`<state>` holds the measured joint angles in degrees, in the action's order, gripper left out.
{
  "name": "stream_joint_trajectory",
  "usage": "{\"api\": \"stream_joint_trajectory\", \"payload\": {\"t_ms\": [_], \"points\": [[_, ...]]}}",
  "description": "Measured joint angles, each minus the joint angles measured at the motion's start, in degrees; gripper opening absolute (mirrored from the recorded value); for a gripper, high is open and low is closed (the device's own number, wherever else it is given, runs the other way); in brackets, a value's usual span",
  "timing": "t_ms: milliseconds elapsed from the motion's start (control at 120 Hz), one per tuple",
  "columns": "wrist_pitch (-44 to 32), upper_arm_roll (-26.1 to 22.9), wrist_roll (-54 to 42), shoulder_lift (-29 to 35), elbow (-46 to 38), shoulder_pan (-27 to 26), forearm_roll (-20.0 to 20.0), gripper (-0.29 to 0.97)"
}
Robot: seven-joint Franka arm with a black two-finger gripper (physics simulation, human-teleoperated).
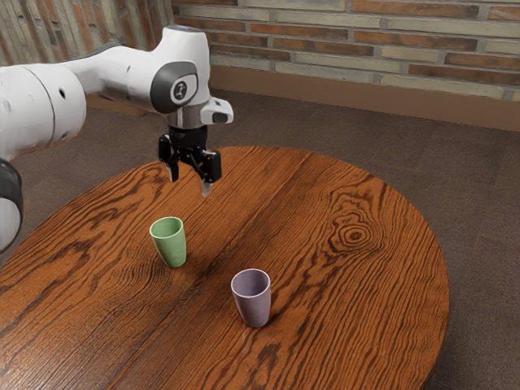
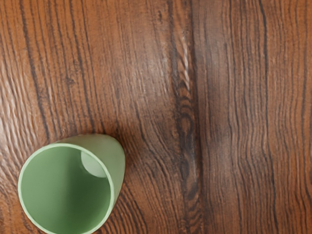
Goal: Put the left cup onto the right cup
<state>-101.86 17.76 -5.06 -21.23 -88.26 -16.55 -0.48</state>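
A green cup (image 1: 169,240) stands upright on the round wooden table (image 1: 341,244), toward the exterior view's left. A purple cup (image 1: 251,296) stands upright nearer the front, to the right of the green one and apart from it. My black gripper (image 1: 188,180) hangs in the air above and a little behind the green cup, fingers pointing down and open with nothing between them. From the wrist camera I look straight down into the green cup (image 2: 68,185), whose mouth is empty.
The table's edge curves round on the exterior view's right and front, with brown carpet floor (image 1: 455,162) beyond. A brick wall (image 1: 366,41) runs along the back. Bare wood (image 2: 219,97) lies under the hand beside the green cup.
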Motion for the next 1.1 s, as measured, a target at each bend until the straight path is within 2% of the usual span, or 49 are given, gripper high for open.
{"api": "stream_joint_trajectory", "payload": {"t_ms": [133,408,875,1100], "points": [[-7.0,-2.3,-0.5,-0.2,-5.5,3.1,-0.1,0.66],[-16.5,-2.9,-1.2,0.2,-11.2,4.6,-2.7,0.66],[-20.6,-2.9,-1.7,0.7,-15.2,5.8,-4.6,0.66],[-22.7,-2.9,-1.7,1.1,-18.2,6.2,-6.8,0.66]]}}
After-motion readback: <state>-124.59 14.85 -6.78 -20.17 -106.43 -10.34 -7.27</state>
